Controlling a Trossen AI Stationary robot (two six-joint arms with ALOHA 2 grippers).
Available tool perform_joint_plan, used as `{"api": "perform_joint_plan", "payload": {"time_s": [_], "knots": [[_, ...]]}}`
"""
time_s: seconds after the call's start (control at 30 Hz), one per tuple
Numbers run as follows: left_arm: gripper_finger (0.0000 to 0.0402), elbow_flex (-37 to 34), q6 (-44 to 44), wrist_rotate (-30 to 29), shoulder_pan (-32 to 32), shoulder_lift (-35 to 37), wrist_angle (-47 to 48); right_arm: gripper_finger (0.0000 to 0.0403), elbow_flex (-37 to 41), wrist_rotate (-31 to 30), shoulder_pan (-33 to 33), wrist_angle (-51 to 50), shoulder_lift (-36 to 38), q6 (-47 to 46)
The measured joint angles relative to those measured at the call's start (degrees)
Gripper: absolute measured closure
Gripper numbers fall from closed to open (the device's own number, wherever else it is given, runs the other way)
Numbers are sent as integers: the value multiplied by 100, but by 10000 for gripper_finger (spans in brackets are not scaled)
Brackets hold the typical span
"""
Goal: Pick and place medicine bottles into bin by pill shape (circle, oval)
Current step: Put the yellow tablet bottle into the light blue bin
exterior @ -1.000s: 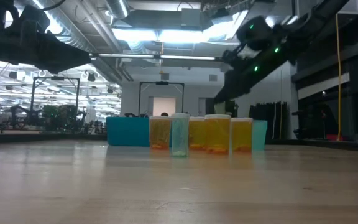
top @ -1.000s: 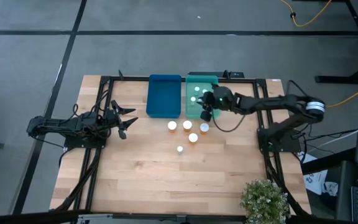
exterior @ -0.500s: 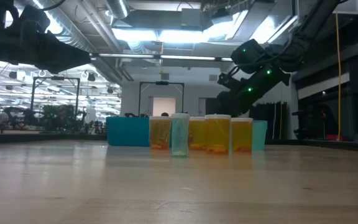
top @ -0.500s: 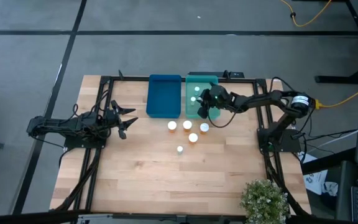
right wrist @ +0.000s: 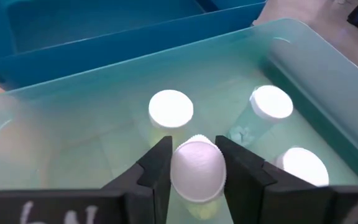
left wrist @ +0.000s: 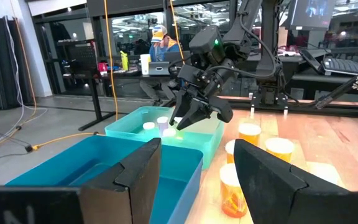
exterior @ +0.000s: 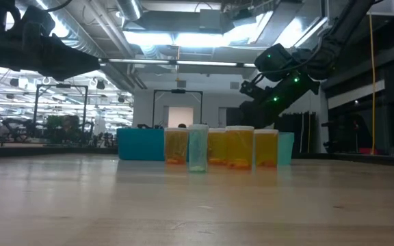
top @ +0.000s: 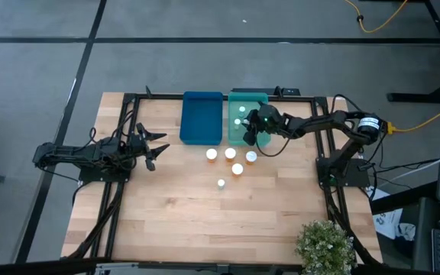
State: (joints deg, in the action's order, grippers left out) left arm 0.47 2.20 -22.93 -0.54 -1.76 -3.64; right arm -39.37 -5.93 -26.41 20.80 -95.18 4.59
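Observation:
My right gripper (top: pixel 250 131) hangs over the teal bin (top: pixel 241 98), shut on a small white-capped bottle (right wrist: pixel 196 169). Three more small white-capped bottles (right wrist: pixel 171 107) stand on their bases in that bin. Four orange bottles (exterior: pixel 239 147) and one pale bottle (exterior: pixel 198 147) stand upright on the table in front of the bins; the high view shows them too (top: pixel 230 153). My left gripper (top: pixel 156 147) waits open and empty near the table's left edge. My right gripper pinches the small bottle by the sides of its white cap (right wrist: pixel 196 155) between its two fingers. The fingers come from above, slanting down into the teal bin. The bottle stands upright between them; whether its base rests on the bin floor is hidden.
A dark blue bin (top: pixel 202 117) stands left of the teal bin, wall to wall. The table's near half is bare wood. A potted plant (top: pixel 325 246) stands at the near right corner. A person shows far behind the table in the left wrist view (left wrist: pixel 160 38).
My right gripper has gone down toward the teal bin with the small bottle, then kept still over the last half second.

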Motion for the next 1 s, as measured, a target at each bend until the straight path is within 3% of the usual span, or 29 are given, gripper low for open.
{"api": "perform_joint_plan", "payload": {"time_s": [1.0], "knots": [[207, 2, 0, -1, 1, 0, 0, 278, 4, 7, 0, -212, 9, -7]]}}
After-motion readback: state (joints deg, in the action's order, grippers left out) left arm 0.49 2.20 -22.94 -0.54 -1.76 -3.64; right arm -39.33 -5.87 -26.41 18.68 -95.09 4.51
